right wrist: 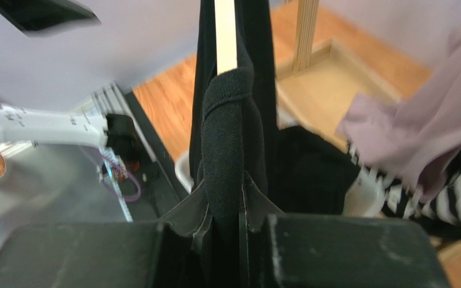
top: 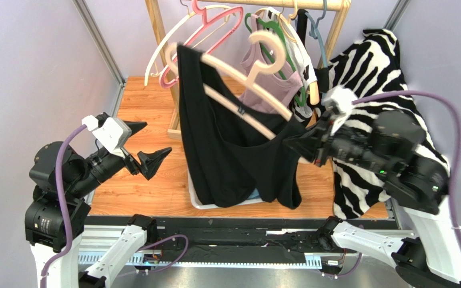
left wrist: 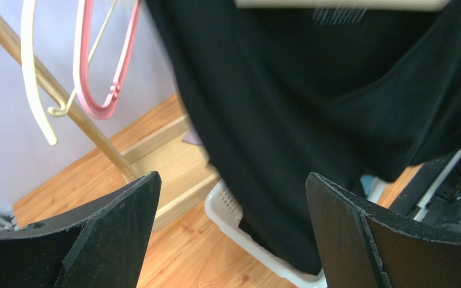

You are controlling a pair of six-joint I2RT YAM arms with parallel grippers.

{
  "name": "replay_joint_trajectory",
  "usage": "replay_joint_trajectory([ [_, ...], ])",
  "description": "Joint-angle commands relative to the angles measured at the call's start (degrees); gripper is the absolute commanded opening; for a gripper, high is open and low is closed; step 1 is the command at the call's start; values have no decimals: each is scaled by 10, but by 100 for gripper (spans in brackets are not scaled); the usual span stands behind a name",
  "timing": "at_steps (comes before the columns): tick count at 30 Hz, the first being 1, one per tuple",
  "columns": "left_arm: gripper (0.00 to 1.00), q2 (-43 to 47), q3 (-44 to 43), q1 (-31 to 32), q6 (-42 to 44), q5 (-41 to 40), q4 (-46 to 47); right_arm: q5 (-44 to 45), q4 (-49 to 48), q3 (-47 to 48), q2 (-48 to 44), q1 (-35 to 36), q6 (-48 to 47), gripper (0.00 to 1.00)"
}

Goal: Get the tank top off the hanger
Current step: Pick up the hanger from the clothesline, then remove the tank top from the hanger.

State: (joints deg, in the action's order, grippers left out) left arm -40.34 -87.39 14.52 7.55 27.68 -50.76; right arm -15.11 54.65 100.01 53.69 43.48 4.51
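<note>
A black tank top (top: 233, 150) hangs from a cream hanger (top: 239, 75) that is tilted, its right end low. My right gripper (top: 302, 144) is shut on that low end, with the top's shoulder strap wrapped over it. In the right wrist view the black strap (right wrist: 227, 138) fills the shut gripper (right wrist: 227, 183), and the hanger's arm (right wrist: 225, 36) runs up out of it. My left gripper (top: 158, 137) stands wide open to the left of the top, apart from it. In the left wrist view the top (left wrist: 287, 108) hangs beyond the open gripper (left wrist: 233, 180).
A white basket (top: 194, 195) sits on the wooden floor under the top's hem. Behind it, the wooden rack (top: 299, 5) carries pink (top: 215, 18) and green hangers and a lilac top (top: 269, 84). A zebra-print cloth (top: 377, 66) hangs at the right.
</note>
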Motion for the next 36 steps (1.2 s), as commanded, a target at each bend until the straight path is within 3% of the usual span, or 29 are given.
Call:
replay_joint_trajectory([
  [1, 99, 19, 14, -2, -47, 33, 40, -6, -18, -64, -55, 3, 16, 0],
  [10, 99, 29, 136, -2, -98, 47, 137, -43, 4, -100, -68, 4, 16, 0],
  [13, 99, 17, 154, -2, -97, 38, 173, -52, 16, -104, -65, 4, 15, 0],
  [22, 99, -21, 159, -2, -123, 136, 215, -57, 4, -139, -70, 4, 11, 0],
  [28, 76, -45, 146, -1, -125, 153, 217, -77, -12, -149, -59, 3, 16, 0],
  [33, 72, -74, 123, 0, -118, 133, 227, -91, -22, -160, -60, 4, 24, 0],
  [36, 60, -93, 115, 2, -111, 121, 228, -98, -30, -167, -63, 4, 30, 0],
])
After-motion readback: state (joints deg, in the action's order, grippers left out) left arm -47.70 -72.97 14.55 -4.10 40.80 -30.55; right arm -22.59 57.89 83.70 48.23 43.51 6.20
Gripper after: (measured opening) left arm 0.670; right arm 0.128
